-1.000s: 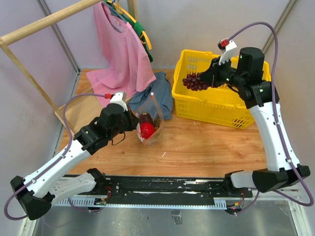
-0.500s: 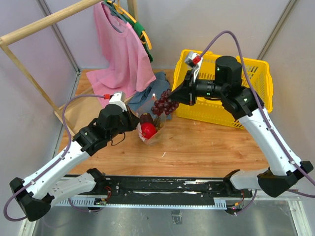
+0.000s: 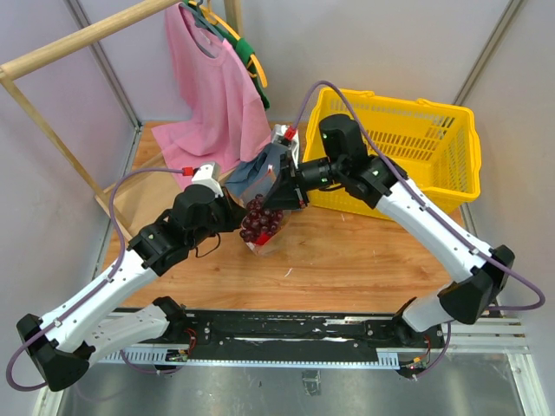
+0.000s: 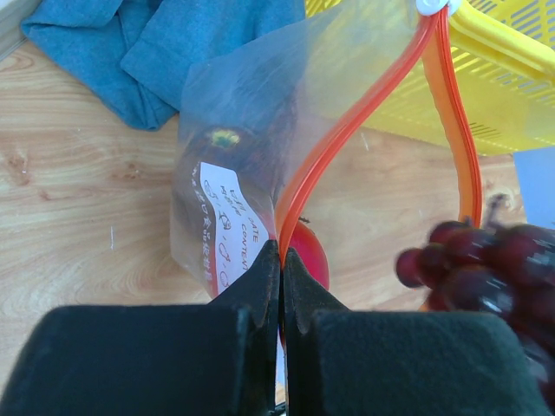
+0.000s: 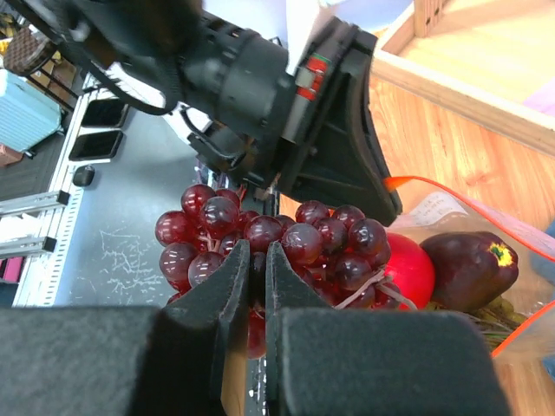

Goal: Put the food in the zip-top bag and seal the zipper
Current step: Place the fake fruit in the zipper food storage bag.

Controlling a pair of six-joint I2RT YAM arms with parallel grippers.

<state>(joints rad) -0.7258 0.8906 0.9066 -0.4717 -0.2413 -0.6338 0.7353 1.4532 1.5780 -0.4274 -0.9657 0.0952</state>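
The zipper (image 4: pixel 364 113) of the zip-top bag (image 4: pixel 234 130) on the surface (image 3: pixel 364 260) is clamped by the left tool (image 4: pixel 280 251), the grape bunch (image 5: pixel 290 238) is pinched by the right tool (image 5: pixel 257 251) at the open mouth, and the red fruit (image 5: pixel 409 270) inside is partly hidden by grapes.

dark grape bunch (image 3: pixel 258 221) at mouth of open clear bag (image 4: pixel 234 121), orange zipper (image 4: pixel 364 111) parted, red fruit (image 5: pixel 409 269) inside

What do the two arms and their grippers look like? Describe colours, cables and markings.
The left arm and right arm have white shells with black joints. A purple cable loops along each to a white wrist block with a red plug. The left gripper and right gripper have black, wedge-shaped fingers on blocky black bases.
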